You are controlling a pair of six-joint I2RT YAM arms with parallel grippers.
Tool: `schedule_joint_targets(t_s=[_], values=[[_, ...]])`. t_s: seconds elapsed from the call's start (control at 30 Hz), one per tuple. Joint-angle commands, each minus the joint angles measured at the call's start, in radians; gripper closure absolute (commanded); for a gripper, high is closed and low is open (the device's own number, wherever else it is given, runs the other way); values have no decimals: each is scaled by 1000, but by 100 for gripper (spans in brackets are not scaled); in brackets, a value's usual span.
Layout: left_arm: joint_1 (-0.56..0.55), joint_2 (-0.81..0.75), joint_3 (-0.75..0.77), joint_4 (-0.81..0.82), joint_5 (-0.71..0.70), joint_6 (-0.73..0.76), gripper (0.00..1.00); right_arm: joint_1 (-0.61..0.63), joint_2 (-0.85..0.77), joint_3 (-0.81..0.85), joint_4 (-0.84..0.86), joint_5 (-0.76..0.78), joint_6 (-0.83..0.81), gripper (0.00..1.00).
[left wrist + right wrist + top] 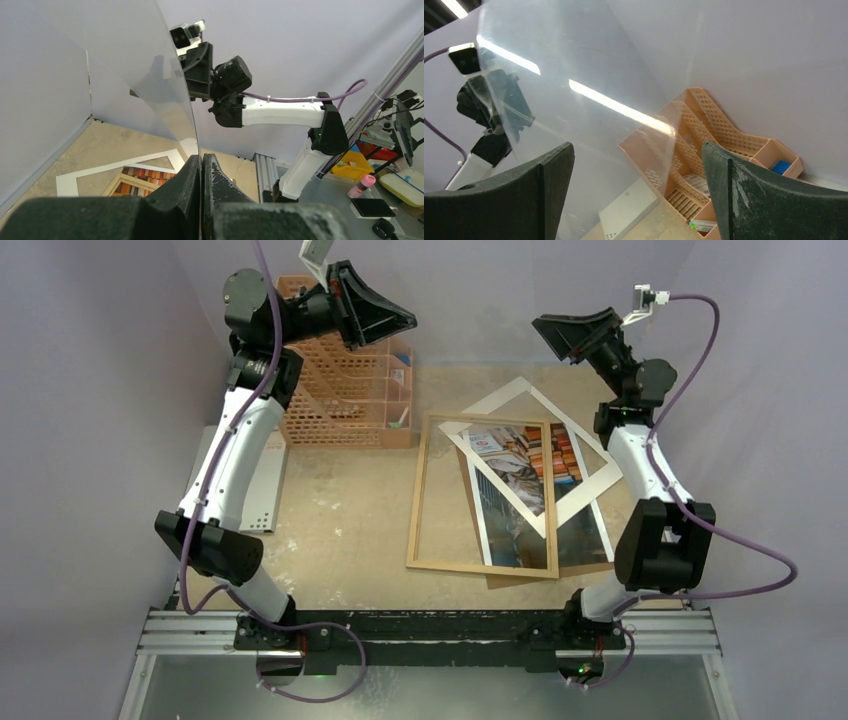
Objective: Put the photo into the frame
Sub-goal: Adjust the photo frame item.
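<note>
Beyond my right gripper [638, 147] the orange organizer [724, 130] holds a blue item [781, 166] in its end bin. That gripper is raised, jaws wide. My left gripper [201, 170], also raised, pinches a clear pane [150, 75]. Below both, the photo [540, 455] lies crooked across the frame [418, 495].

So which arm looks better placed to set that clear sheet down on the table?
Probably the left. The left pincer is shut on the edge of the clear sheet, holding it up above the table. The right pincer is wide open, facing the sheet, gripping nothing.
</note>
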Motion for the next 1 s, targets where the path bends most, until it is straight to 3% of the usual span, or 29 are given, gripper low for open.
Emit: schedule_joint_targets(t_s=[0.0, 0.2, 0.4, 0.5, 0.57, 0.73, 0.97], values=[[1, -70, -3, 79, 18, -6, 100, 8, 39, 33, 145, -41, 110, 2], [1, -65, -9, 100, 9, -35, 100, 12, 72, 33, 358, -116, 341, 11], [1, -64, -25, 156, 12, -85, 100, 18, 71, 29, 361, -104, 353, 12], [1, -65, -35, 157, 8, -90, 100, 22, 77, 46, 429, -116, 401, 18], [1, -69, -41, 154, 1, -87, 100, 22, 77, 41, 501, -101, 455, 27], [1, -56, -47, 210, -39, -138, 100, 22, 64, -1, 640, -26, 563, 59], [1, -77, -74, 89, -92, -55, 100, 12, 40, -69, 583, -30, 548, 90]])
